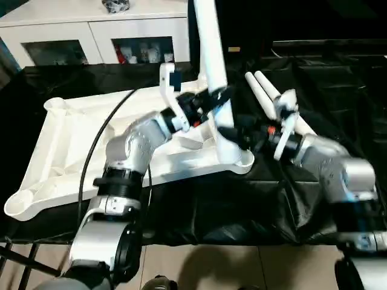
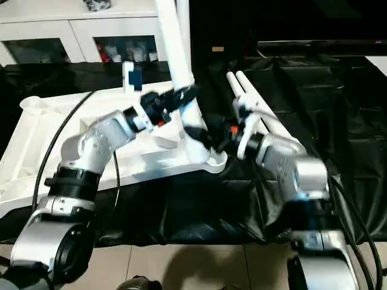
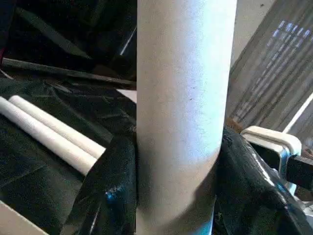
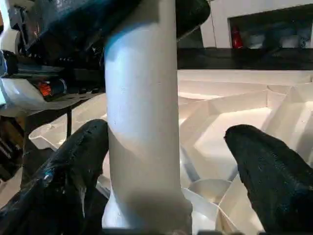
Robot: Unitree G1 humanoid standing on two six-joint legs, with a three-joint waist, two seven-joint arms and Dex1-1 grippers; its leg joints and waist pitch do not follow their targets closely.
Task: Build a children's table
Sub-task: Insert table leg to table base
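Note:
The white tabletop [image 1: 72, 139] lies underside up on the black cover, its ribs showing. One white leg [image 1: 208, 54] is held upright over the near right corner socket [image 1: 240, 161]. My left gripper [image 1: 213, 98] is shut on this leg partway up; its black fingers [image 3: 110, 186] press both sides of the tube [image 3: 186, 98]. Lower down, my right gripper [image 1: 234, 136] stands open around the same leg [image 4: 142, 122]. One of its fingers [image 4: 73, 171] is against the tube, while the other [image 4: 269, 166] is well clear of it.
Two more white legs [image 1: 272, 96] lie side by side on the black cover to the right of the tabletop. A white cabinet [image 1: 91, 30] with glass doors stands behind. A black cable [image 1: 97, 145] runs across the tabletop to my left arm.

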